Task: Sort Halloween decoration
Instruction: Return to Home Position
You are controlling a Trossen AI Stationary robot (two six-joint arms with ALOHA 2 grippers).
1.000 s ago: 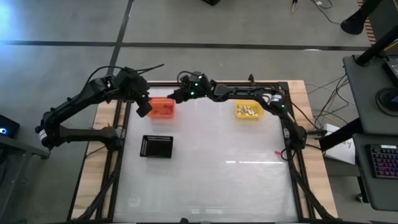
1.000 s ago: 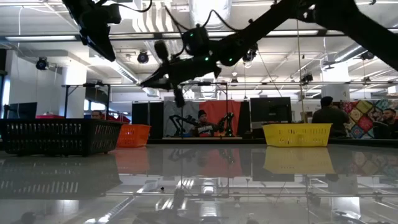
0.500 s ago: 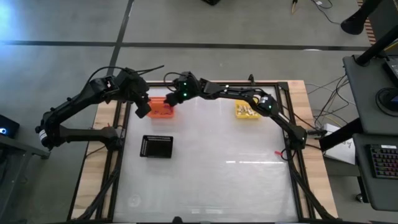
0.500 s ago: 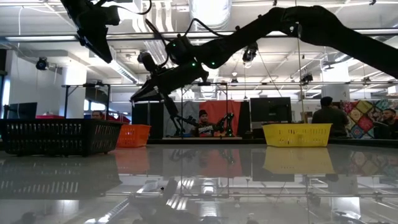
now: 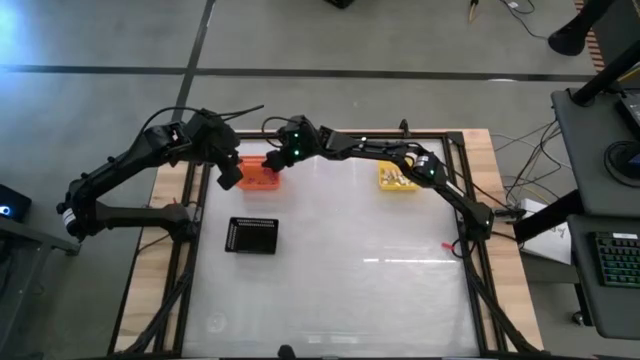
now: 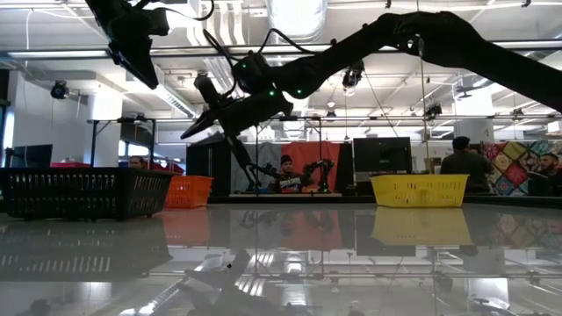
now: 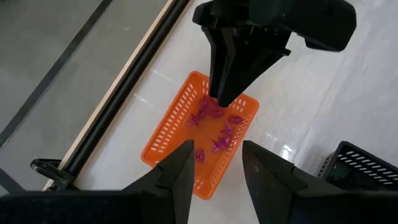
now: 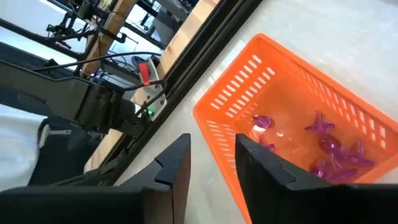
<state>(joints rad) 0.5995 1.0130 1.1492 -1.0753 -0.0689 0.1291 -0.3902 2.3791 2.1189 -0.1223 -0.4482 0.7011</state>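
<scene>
The orange basket [image 5: 258, 176] stands at the table's far left and holds several purple trinkets [image 7: 214, 127] on its floor [image 8: 292, 134]. My right gripper [image 8: 211, 168] reaches across from the right and hangs open just above the basket, nothing between its fingers. From the left wrist view it shows as a dark wedge [image 7: 227, 87] pointing down into the basket. My left gripper [image 7: 214, 177] waits open above the basket's left side [image 5: 230, 176], also with nothing in it. The yellow basket [image 5: 399, 178] at the far right holds cream trinkets.
A black ribbed tray [image 5: 252, 235] lies on the table nearer than the orange basket. The glossy white table top [image 5: 360, 280] spreads toward the near edge. People and stands show in the room behind [image 6: 457, 162].
My right gripper has shifted slightly toward the table's left and a little down, still over the orange basket, tipping its fingers lower. In the low view its fingers now stand wider apart than before.
</scene>
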